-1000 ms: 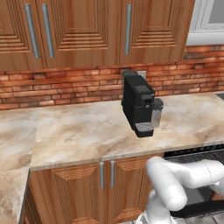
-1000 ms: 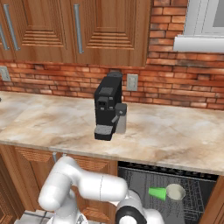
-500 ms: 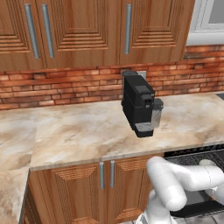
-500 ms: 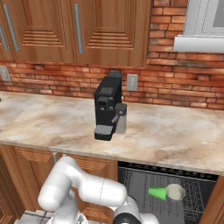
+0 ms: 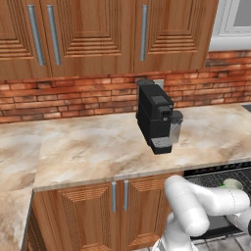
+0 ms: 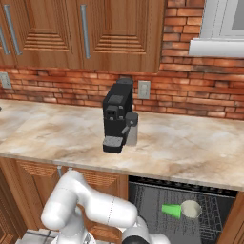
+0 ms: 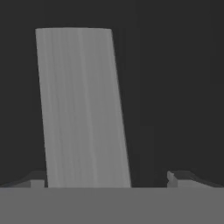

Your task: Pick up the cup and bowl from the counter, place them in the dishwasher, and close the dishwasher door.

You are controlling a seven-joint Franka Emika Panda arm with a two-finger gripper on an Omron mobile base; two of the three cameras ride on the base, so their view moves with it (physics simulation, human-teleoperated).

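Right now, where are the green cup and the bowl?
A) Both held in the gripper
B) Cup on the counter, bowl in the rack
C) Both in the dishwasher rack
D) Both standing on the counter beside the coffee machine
C: the right base view shows the cup lying on its side next to the bowl on the dark wire rack of the open dishwasher, below the counter.

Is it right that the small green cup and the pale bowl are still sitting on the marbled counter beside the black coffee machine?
Not quite. The small green cup and the pale grey-beige bowl lie in the dark wire rack of the black dishwasher, below the marbled stone counter. The right base view shows this. The black coffee machine does stand on that counter.
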